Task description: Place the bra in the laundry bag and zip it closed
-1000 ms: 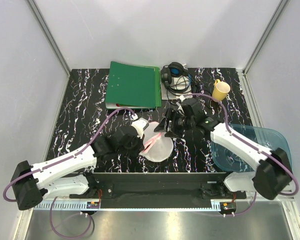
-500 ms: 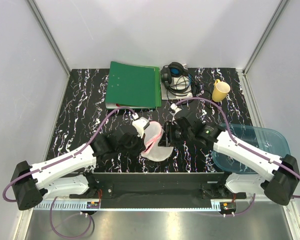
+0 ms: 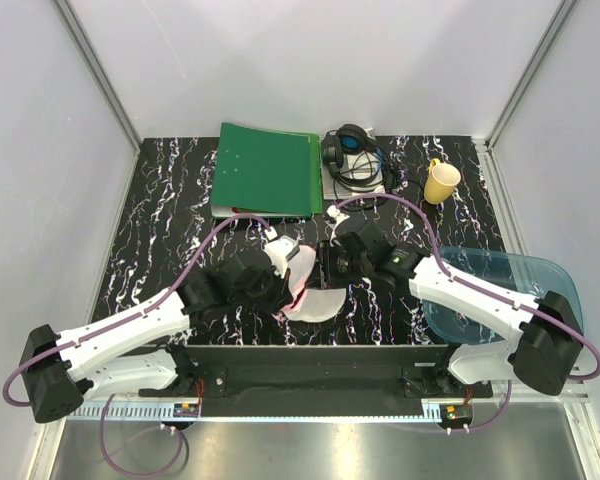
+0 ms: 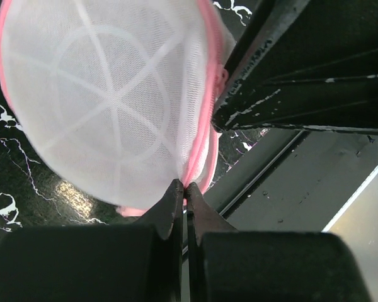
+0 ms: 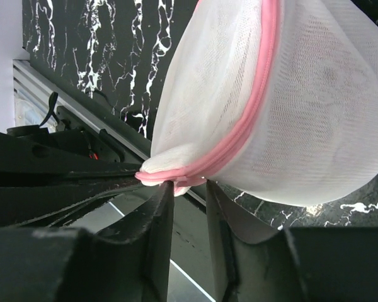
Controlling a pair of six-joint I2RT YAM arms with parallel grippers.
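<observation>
Two end effectors meet at the laundry bag (image 3: 315, 300), which is held up off the bench (image 3: 170, 210) by the left one at centre near the front edge, one face tilted up; the left end effector (image 4: 184, 187) is clamped tight on the pink trim (image 4: 206, 119), the right end effector (image 5: 189, 184) is at a narrow gap, tips just under the trim's end, nothing visibly pinched; the bra is not plainly seen, the mesh looks white in both wrist views, and a reddish streak at the bag edge from above could be it or trim, cannot tell; judged step is zipping, bra likely inside; next move needs the right tips to catch the zip pull and draw it along while the left anchors the edge
</observation>
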